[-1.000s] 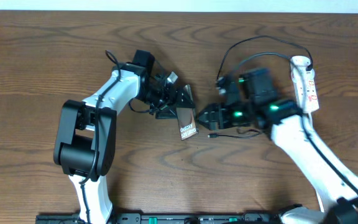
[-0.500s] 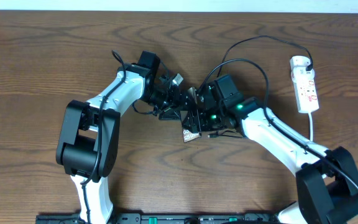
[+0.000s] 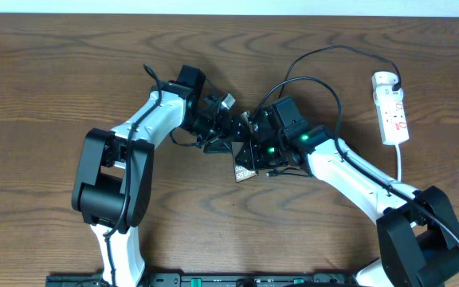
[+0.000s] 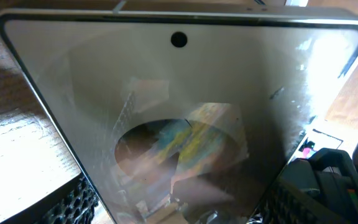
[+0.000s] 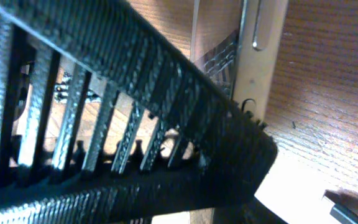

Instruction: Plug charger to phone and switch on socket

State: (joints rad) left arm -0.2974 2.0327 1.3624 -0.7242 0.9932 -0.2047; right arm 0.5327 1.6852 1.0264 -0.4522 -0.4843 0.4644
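Observation:
The bronze phone (image 3: 244,166) with white lettering is tilted up off the wooden table. My left gripper (image 3: 228,137) is shut on its top end. In the left wrist view the phone's glass face (image 4: 185,93) fills the frame between my fingers (image 4: 179,208). My right gripper (image 3: 255,150) is pressed close against the phone's right side. Black ribbed fingers (image 5: 229,180) fill the right wrist view, with the phone's edge (image 5: 260,68) behind them. The black charger cable (image 3: 337,92) loops from the socket (image 3: 393,112) and its tip (image 3: 271,172) lies on the table.
The white power strip lies at the far right with its thick white cord (image 3: 399,163) running toward the front. The two arms meet at the table's middle. The cable loop arches over the right arm's wrist.
The right arm swung left from near the power strip and its gripper closed in on the phone; since half a second ago it has barely moved. The left gripper keeps its hold.

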